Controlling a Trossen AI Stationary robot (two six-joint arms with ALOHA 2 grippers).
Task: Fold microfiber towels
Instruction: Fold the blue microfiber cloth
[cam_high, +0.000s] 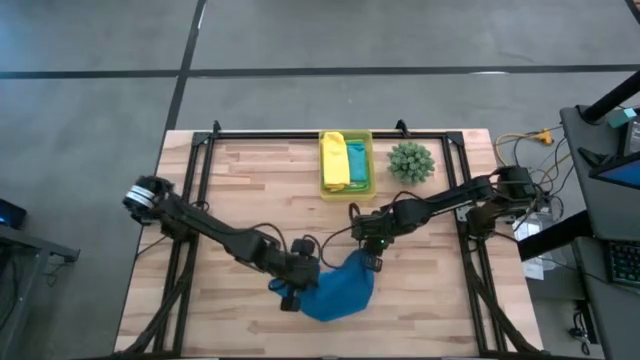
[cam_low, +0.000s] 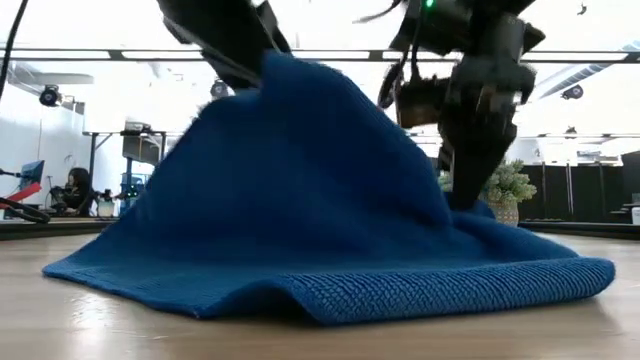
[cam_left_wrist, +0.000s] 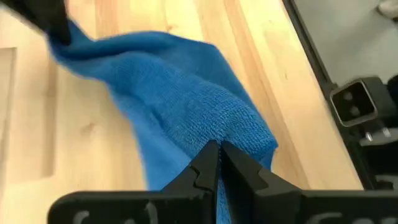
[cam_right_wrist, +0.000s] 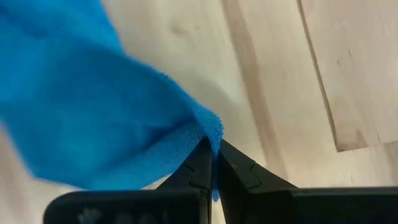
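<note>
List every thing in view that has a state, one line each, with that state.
blue towel: bunched on the table, two parts pinched and lifted, front edge lying flat
left gripper: shut on the blue towel
right gripper: shut on the blue towel
plastic bin: open-topped, holding folded towels
yellow towel: folded, in the bin
teal towel: folded, in the bin beside the yellow one
plant: upright beside the bin

overhead and table-level views share the blue towel (cam_high: 338, 292) — wrist cameras close.
</note>
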